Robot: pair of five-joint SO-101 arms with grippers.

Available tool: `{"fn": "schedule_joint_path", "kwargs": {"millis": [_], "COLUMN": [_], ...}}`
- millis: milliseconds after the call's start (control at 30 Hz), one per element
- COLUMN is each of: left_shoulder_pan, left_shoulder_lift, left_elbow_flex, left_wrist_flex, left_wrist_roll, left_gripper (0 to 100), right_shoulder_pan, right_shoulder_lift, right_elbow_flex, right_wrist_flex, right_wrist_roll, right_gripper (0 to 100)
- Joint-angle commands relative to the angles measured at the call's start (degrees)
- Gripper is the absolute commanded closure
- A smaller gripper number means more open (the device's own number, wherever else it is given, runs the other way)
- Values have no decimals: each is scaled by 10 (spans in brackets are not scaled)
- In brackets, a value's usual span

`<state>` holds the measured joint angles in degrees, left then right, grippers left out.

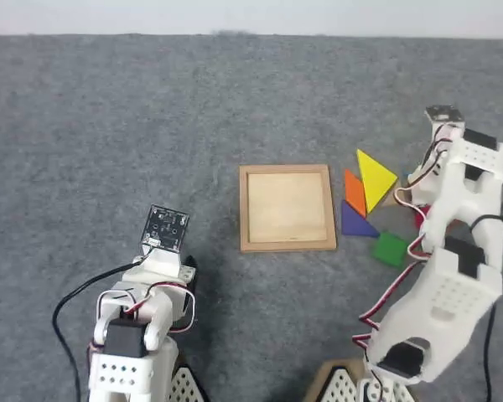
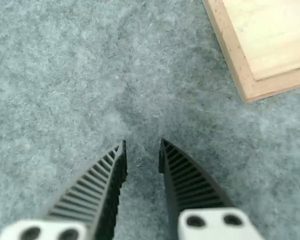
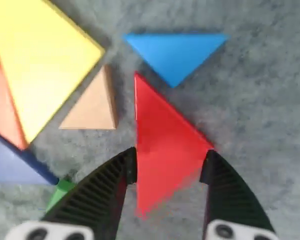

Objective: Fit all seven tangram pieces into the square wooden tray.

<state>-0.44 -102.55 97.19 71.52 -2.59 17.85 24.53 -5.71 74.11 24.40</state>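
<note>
The square wooden tray (image 1: 246,209) lies mid-table with nothing in it; its corner (image 2: 240,70) lies ahead of my left gripper (image 2: 142,150), which hangs open over bare mat with a narrow gap. The pieces lie right of the tray: yellow triangle (image 1: 373,177) (image 3: 40,65), orange triangle (image 1: 354,193) (image 3: 2,105), dark blue piece (image 1: 355,220) (image 3: 10,165), green square (image 1: 390,249), small tan triangle (image 3: 92,107), blue triangle (image 3: 175,52), red triangle (image 3: 165,125). My right gripper (image 3: 170,157) is open, one finger on either side of the red triangle, which lies flat on the mat.
Grey felt mat (image 1: 109,126) covers the whole table. The left arm (image 1: 142,327) stands at the front left, the right arm (image 1: 453,276) at the front right, leaning over the pieces and hiding some of them in the high view.
</note>
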Motion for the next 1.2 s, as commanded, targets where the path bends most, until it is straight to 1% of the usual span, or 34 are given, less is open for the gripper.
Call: {"fn": "schedule_joint_path", "kwargs": {"millis": [0, 67, 133, 267, 400, 533, 700, 900, 1000, 1167], "left_shoulder_pan": [-4, -4, -4, -4, -4, -4, -4, -4, -4, -4], "left_shoulder_lift": [-7, -7, -7, -7, -7, -7, -7, -7, -7, -7], "left_elbow_flex": [-7, -7, -7, -7, -7, -7, -7, -7, -7, -7], "left_wrist_flex": [4, 4, 4, 4, 4, 4, 4, 4, 4, 4], "left_wrist_roll": [6, 6, 6, 6, 6, 6, 6, 6, 6, 6], "left_gripper": [899, 899, 899, 899, 899, 899, 899, 899, 899, 899], "right_shoulder_pan": [9, 21, 34, 40, 28, 18, 8, -3, -20, -65], "right_shoulder_lift": [-77, -78, -65, -5, 49, 78, 80, 81, 76, 30], "right_elbow_flex": [-23, -21, -20, -25, -24, -22, -7, 5, 17, 93], "right_wrist_flex": [8, 12, 7, -15, -15, -15, -15, 11, 15, -1], "right_wrist_roll": [66, 98, 113, 127, 142, 142, 140, 142, 142, 140], "right_gripper": [731, 682, 660, 656, 656, 658, 658, 659, 659, 660]}}
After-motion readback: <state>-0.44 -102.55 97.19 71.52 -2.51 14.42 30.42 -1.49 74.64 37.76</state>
